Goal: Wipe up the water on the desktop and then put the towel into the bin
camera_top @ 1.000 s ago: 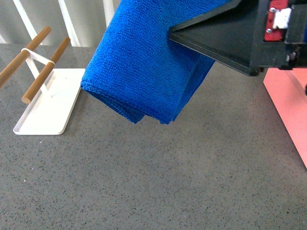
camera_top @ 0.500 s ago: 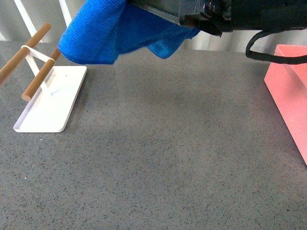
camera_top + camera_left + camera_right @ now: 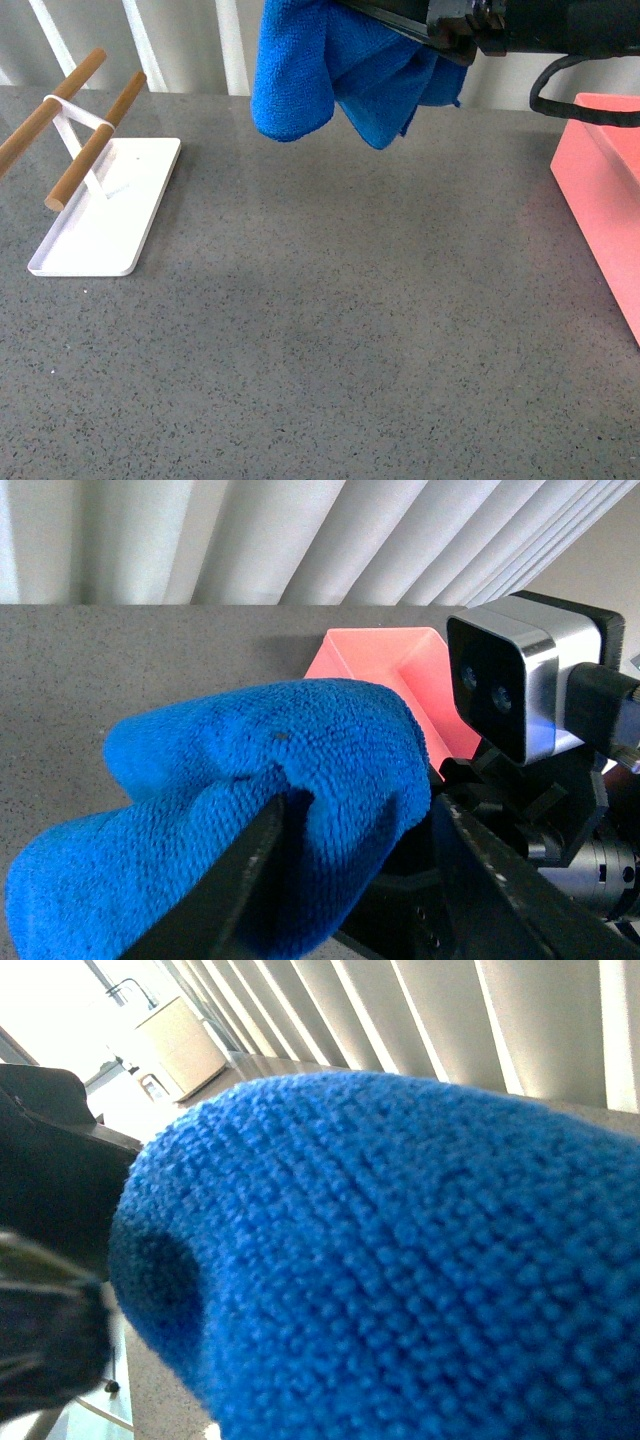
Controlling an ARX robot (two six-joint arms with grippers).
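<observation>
Speckles of black and white cover the wide, flat, dark grey worktop (image 3: 330,330) that fills the front view. At its far left lies a flat white rectangular tray (image 3: 110,230), with two slanted round wooden rods (image 3: 95,140) rising over it on a thin white frame. Behind it stand pale vertical slats (image 3: 140,45).

Further right, at the top of the view, the bright blue fluffy microfibre towel (image 3: 300,70) hangs in bunched folds, lifted clear of the worktop and well apart from the tray. Just right of the folds, the black right claw (image 3: 425,30) comes in from the right edge with a black cable looped under its arm. It looks clamped on the towel's upper part, though the cloth hides the fingertips.

At the far right edge stands the salmon-pink rectangular plastic bin (image 3: 600,190), well apart from the towel.

In the left wrist view, the towel bulges around the black fingers of the left claw (image 3: 355,815). Whether that claw grips the cloth cannot be told. Beyond it sits a silver wrist camera (image 3: 510,680), with the bin behind. The right wrist view is more than half filled by blue cloth.
</observation>
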